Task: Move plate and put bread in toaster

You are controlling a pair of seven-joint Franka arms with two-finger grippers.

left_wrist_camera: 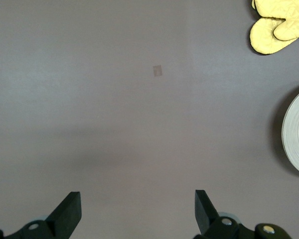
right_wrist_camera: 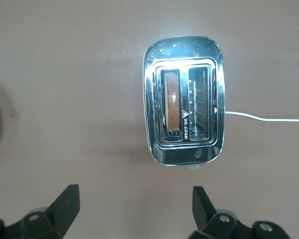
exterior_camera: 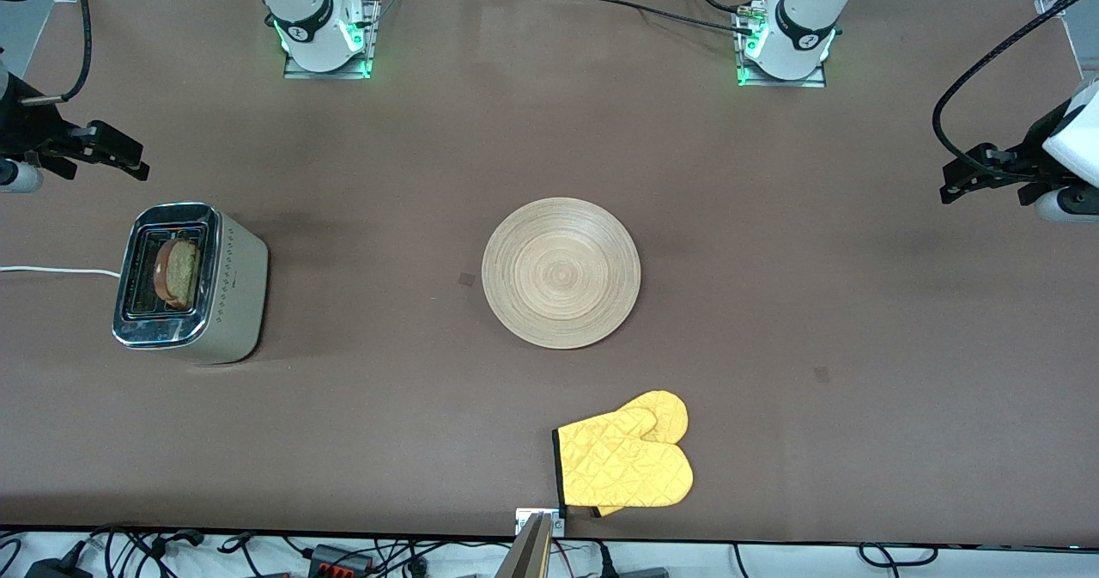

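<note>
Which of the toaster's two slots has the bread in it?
The slot on the side toward the plate: the bread stands in it. The toaster keeps its other slot, on the cord side, empty.

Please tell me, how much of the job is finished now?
None of it looks finished. The brown-crusted bread slice stands in one slot of the silver metal toaster. The round wooden plate lies bare mid-table. Left gripper and right gripper are open, holding nothing.
</note>
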